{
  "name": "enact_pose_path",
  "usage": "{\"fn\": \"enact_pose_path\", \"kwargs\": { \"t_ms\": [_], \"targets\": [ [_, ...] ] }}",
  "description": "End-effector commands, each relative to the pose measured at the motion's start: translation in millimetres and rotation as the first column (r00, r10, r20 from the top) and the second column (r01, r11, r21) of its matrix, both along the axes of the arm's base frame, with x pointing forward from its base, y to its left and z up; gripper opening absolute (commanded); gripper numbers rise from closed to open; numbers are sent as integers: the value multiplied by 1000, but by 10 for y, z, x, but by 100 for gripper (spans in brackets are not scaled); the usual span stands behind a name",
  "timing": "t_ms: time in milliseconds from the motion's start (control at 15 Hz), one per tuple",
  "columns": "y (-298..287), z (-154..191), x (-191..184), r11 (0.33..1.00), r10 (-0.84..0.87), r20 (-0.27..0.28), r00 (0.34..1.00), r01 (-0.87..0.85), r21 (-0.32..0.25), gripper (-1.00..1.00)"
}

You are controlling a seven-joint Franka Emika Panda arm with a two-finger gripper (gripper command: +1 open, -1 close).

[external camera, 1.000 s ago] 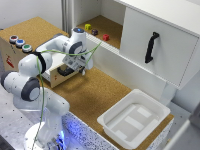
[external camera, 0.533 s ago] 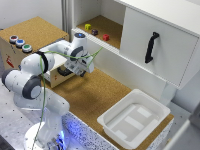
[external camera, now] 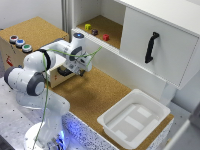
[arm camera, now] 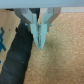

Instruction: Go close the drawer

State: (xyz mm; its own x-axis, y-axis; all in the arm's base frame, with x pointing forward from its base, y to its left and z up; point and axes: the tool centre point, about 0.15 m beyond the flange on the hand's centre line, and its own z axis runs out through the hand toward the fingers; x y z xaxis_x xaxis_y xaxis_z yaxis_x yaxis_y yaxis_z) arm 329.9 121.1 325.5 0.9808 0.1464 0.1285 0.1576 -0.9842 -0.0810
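Observation:
The drawer [external camera: 58, 61] sticks out of the cork-topped wooden box [external camera: 35, 30] at the exterior view's left. Only its wooden front with a black handle and part of its white inside show, because my arm covers the rest. My gripper [external camera: 81, 71] hangs just off the drawer's outer end, pointing down at the cork floor. In the wrist view the gripper [arm camera: 40, 40] is shut, its pale fingers [arm camera: 36, 31] pressed together with nothing between them. Beside them are a dark band [arm camera: 15, 57] and a tan panel [arm camera: 4, 42].
Three coloured buttons [external camera: 19, 43] sit on the box top. A white plastic tub [external camera: 134, 119] stands on the cork floor [external camera: 95, 95] toward the exterior view's right. Behind is a white cabinet door [external camera: 160, 45] with a long black handle [external camera: 151, 46], and a shelf with small blocks [external camera: 95, 32].
The hand has come down and slightly toward the camera beside the drawer's end. The fingers stay shut and the drawer looks unmoved.

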Motion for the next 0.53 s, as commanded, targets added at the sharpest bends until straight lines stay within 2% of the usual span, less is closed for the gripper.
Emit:
{"fn": "enact_pose_path", "kwargs": {
  "t_ms": [0,467],
  "targets": [
    [568,65,114,1000,12,-21,1000,-12,-13,-100],
    [1164,51,106,998,59,-33,998,-60,-12,-100]
  ]
}}
